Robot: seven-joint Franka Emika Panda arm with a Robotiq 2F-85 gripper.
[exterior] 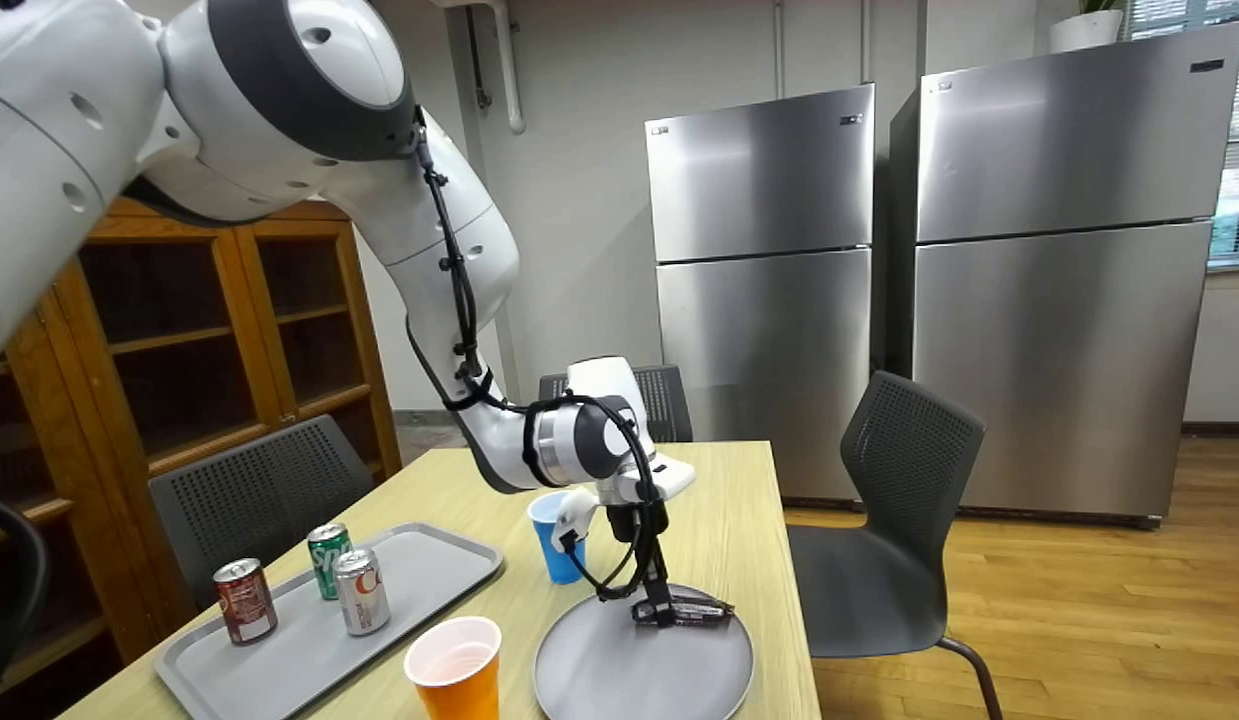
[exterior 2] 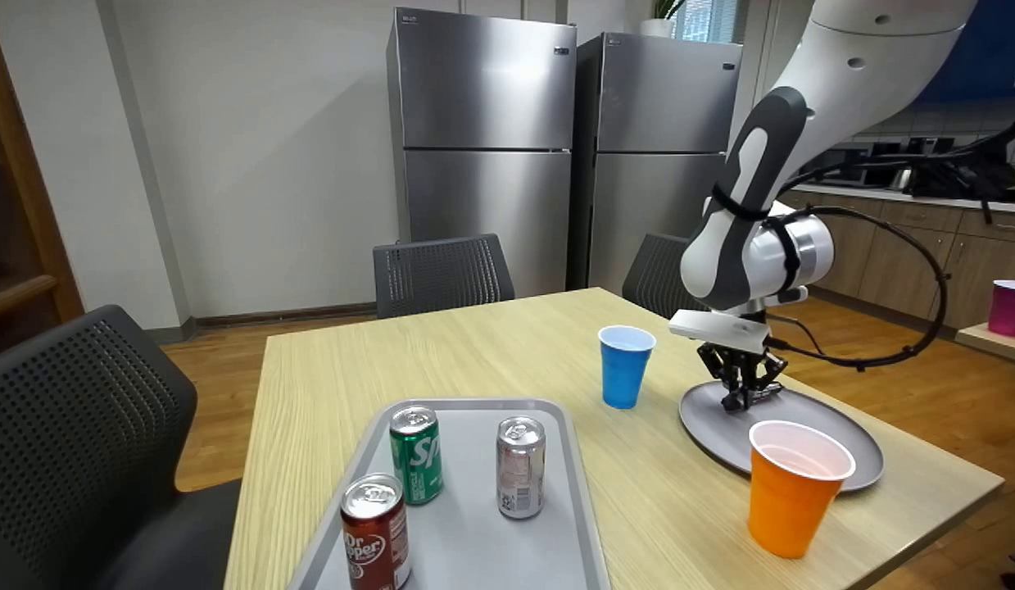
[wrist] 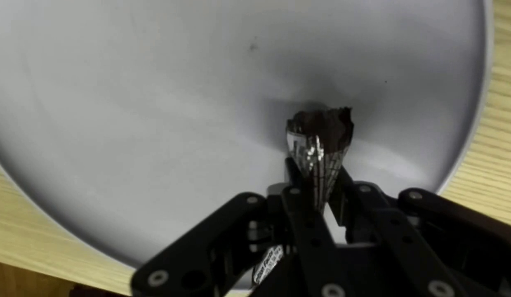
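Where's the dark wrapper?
The wrapper is clamped in the end effector over the gray plate, right of center in the wrist view. In both exterior views, the blue cup is left of it.

Both exterior views bright, fairly sharp; glare on tall stainless-steel refrigerator (exterior 2: 487, 176). Wrist view dimmer, soft-focus; shadow beside crinkled brown foil wrapper (wrist: 320, 148).

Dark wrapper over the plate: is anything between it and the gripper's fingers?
Nothing visible: in the wrist view the gripper is closed on the dark wrapper. The blue cup stands apart, beside the plate.
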